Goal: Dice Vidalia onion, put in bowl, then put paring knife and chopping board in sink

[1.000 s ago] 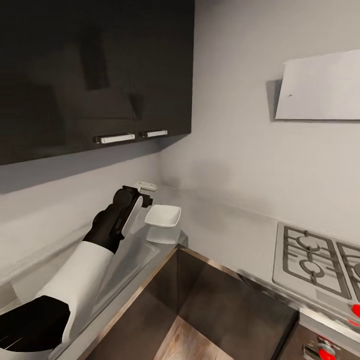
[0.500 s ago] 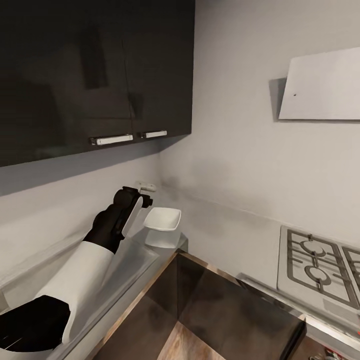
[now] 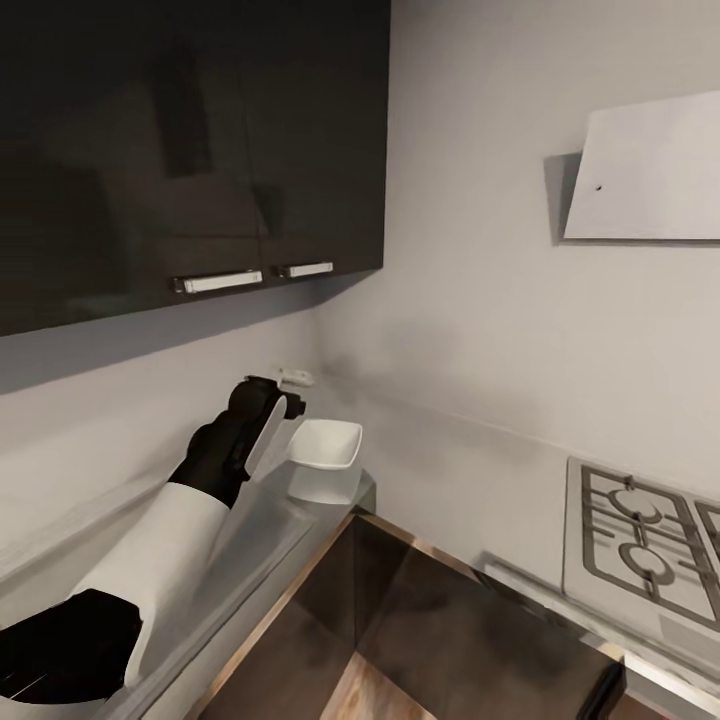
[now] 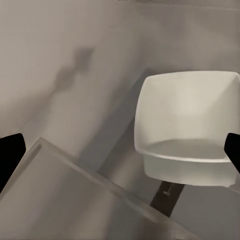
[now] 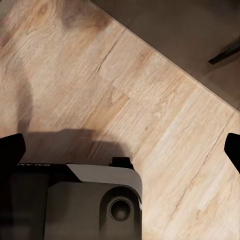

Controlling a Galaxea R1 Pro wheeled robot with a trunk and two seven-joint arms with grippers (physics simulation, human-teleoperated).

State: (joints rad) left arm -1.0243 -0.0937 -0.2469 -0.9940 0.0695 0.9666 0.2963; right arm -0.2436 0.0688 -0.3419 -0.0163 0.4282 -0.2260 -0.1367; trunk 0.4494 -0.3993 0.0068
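**Left arm raised beside the bowl; risks and container contents**

While the left arm reaches out over the long grey steel-look countertop [image 3: 290,520], its left gripper [image 3: 285,395] hangs just beside the shallow glossy white square bowl [image 3: 325,455], a little above its rim. In the left wrist view the two dark fingertips [image 4: 11,155] sit at opposite edges of the picture, so the jaws stand wide apart with nothing between them. The right gripper [image 5: 120,150] is likewise spread wide and holds nothing; it points down at pale wood-plank floor [image 5: 150,85] with part of the robot's base [image 5: 75,200] below it.

Risk, as judged: bowl sits near the countertop's end, close to the corner of the wall. A sideways sweep of the spread fingers could clip its rim and push it off the edge, or tip it.

Containers: bowl [image 4: 187,125] appears empty, interior clean white, no diced pieces. Dark wall cabinets [image 3: 190,150] above are shut; contents hidden.

Gas hob [image 3: 640,540] lies well apart, along the other wall.
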